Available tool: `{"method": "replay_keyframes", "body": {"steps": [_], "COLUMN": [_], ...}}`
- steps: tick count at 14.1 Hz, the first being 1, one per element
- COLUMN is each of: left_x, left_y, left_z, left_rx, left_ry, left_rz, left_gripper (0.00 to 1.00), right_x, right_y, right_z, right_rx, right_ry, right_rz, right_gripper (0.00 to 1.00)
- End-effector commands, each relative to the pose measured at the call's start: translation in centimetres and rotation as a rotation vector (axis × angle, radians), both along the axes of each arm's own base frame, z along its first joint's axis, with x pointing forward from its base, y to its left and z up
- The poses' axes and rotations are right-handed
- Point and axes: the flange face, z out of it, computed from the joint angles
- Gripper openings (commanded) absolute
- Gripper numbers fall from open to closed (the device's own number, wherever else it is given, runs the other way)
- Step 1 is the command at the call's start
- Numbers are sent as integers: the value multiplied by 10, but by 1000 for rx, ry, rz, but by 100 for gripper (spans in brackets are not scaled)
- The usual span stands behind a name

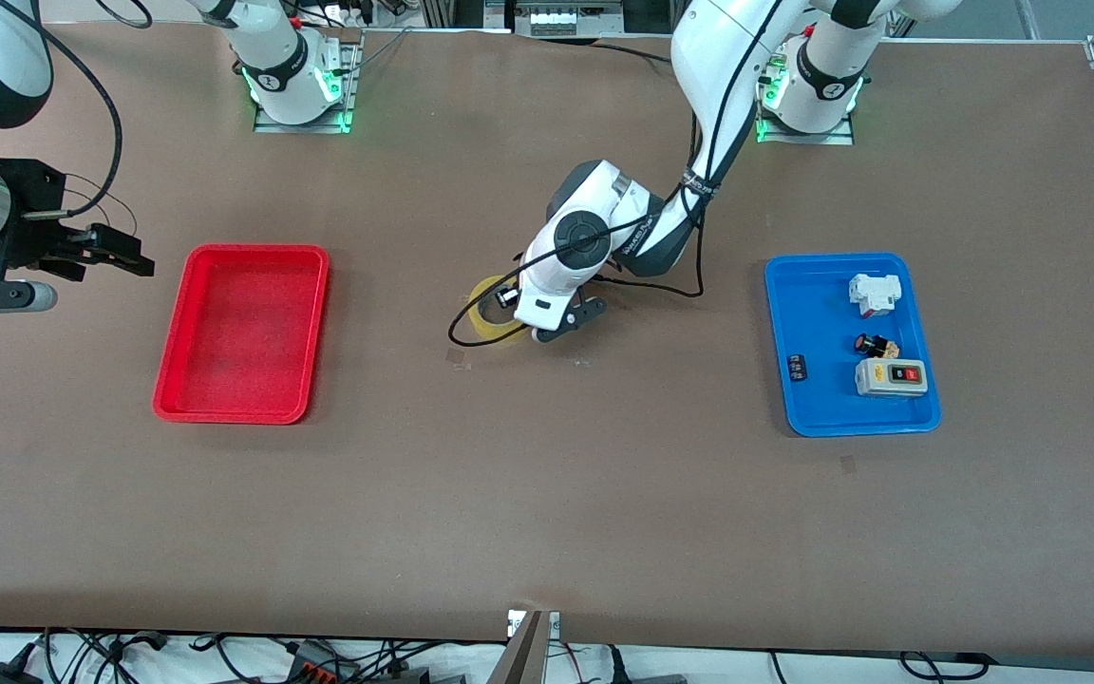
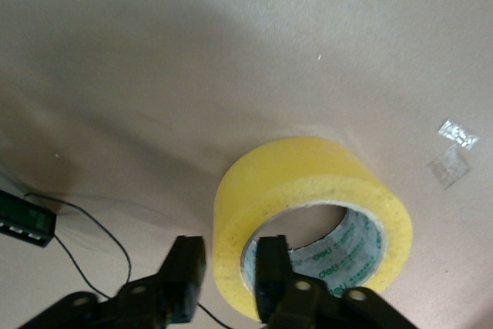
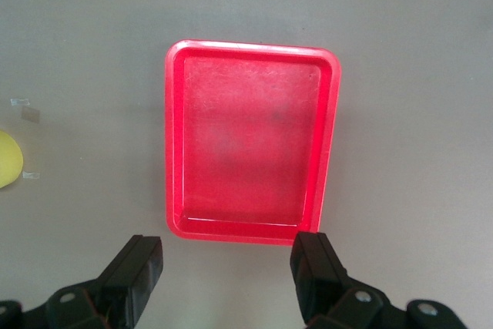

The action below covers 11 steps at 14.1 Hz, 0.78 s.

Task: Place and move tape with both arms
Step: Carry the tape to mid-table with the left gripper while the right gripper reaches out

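Centrally on the brown table [image 1: 547, 494] lies the tape [image 1: 492, 306], a yellowish translucent roll resting flat between the red tray [image 1: 241, 332] and the blue tray [image 1: 851, 344]. The left arm reaches down from its base to the roll, and the left tool [image 1: 561, 323] sits low at the roll's edge on the side toward the blue tray.

From the left wrist view the tape [image 2: 312, 217] shows its wide round hole and printed white core. The left tool [image 2: 225, 275] straddles the roll's wall: one finger [image 2: 271, 271] stands inside the hole and the other finger [image 2: 185, 275] stands outside the yellow wall. A narrow gap shows between the outer finger and the wall, so the jaws stand slightly apart around the wall rather than pinching it.

The right tool [image 1: 101, 252] waits in the air over the table near the right arm's end, beside the red tray. In the right wrist view the right tool [image 3: 229, 271] has its two fingers spread wide with nothing between them, and the red tray [image 3: 250, 50] lies below it, with a sliver of the tape [image 3: 8, 159] at the picture's edge.

The blue tray carries a white-and-red block [image 1: 874, 293], a grey switch box [image 1: 891, 376], a small black-and-red part [image 1: 872, 345] and a small black piece [image 1: 797, 367].
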Motion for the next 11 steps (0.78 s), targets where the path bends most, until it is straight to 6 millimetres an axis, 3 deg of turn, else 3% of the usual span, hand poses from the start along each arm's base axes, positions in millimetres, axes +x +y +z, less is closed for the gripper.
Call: {"method": "replay_keyframes", "body": {"steps": [1, 4, 5, 6, 9, 11], "left_x": [16, 35, 39, 55, 72, 67], "left_y": [8, 51, 68, 98, 177, 219], "left_z": [34, 102, 125, 147, 187, 203], "left_rx": [2, 79, 113, 128, 137, 119], "left_ry": [-30, 0, -6, 2, 12, 17], "left_rz": [13, -10, -28, -2, -86, -135], "left_gripper": [100, 100, 100, 100, 100, 100], "right_x": [0, 0, 0, 0, 15, 21], "right_y": [5, 9, 19, 28, 78, 119], "right_z": [6, 5, 5, 3, -56, -87], "right_rx": [-1, 10, 8, 8, 18, 54], "right_ry": [-7, -4, -4, -4, 82, 101], "right_rz": [19, 34, 50, 56, 126, 170], "right_gripper": [100, 100, 100, 100, 100, 100]}}
